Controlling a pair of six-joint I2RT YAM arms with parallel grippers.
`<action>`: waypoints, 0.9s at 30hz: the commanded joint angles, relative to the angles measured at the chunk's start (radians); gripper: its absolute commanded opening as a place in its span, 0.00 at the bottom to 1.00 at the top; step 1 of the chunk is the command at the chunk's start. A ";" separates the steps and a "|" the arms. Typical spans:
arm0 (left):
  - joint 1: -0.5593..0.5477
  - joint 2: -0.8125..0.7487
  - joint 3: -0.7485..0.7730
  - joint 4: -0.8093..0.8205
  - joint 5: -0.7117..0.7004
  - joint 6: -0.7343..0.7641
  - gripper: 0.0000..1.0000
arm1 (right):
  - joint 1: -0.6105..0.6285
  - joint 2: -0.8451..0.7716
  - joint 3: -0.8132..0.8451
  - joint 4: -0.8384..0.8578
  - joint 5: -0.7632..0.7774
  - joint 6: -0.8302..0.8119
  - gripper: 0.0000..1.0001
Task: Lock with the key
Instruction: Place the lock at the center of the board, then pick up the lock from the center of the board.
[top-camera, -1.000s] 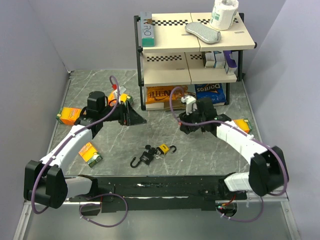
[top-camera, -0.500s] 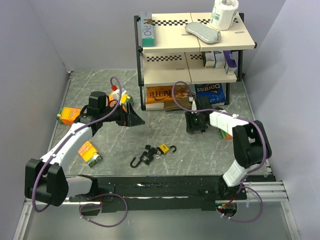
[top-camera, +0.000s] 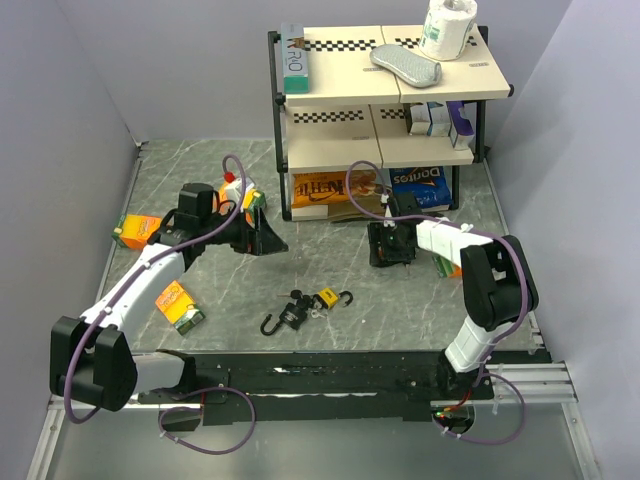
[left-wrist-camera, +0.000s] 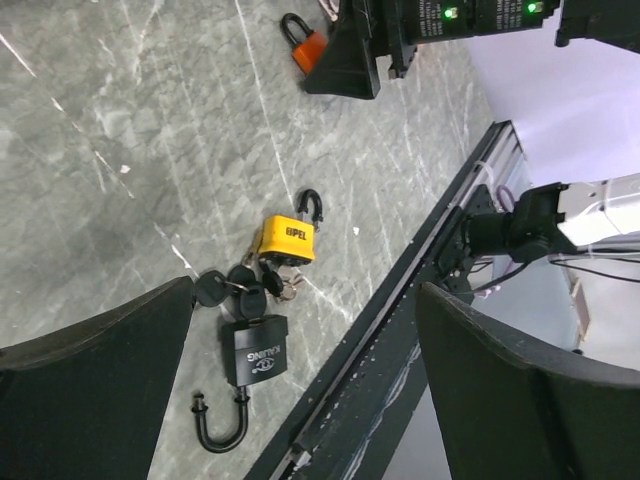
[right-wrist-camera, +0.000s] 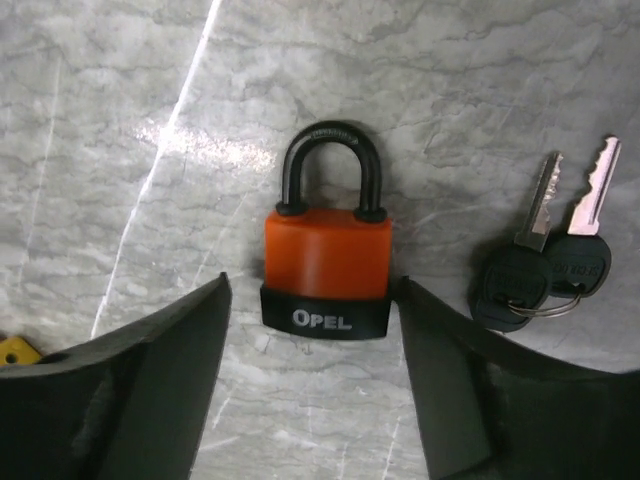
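Fingers (right-wrist-camera: 150, 380) of the right gripper (right-wrist-camera: 312, 300) spread wide on either side of the orange padlock (right-wrist-camera: 326, 262), which lies flat on the table (right-wrist-camera: 120, 120) with keys (right-wrist-camera: 545, 270) just beside it. The left gripper (left-wrist-camera: 305, 300) gapes too, empty.

The left hand (left-wrist-camera: 305, 300) is spread wide over the bench (left-wrist-camera: 120, 120). A yellow padlock (left-wrist-camera: 288, 238) lies at centre, keys (left-wrist-camera: 232, 288) touching it at 8 o'clock, black padlock (left-wrist-camera: 258, 352) at 7, orange padlock (left-wrist-camera: 308, 48) at 12.

Just before the shelf rack's (top-camera: 340, 95) right half lies an Opel padlock (right-wrist-camera: 327, 270) with a key pair (right-wrist-camera: 545, 265) beside it — farther before the rack, a padlock cluster (top-camera: 305, 305) — and well left of the rack, a carton (top-camera: 137, 231).
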 joint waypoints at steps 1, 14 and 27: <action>0.003 0.005 0.058 -0.022 -0.016 0.057 0.96 | -0.002 -0.012 0.033 -0.019 -0.011 0.020 0.84; 0.005 -0.179 0.021 -0.033 -0.160 0.209 0.96 | 0.062 -0.253 -0.034 0.104 -0.424 -0.343 0.90; 0.098 -0.217 0.017 -0.091 0.039 0.181 0.96 | 0.289 -0.172 0.042 -0.151 -0.675 -1.188 0.90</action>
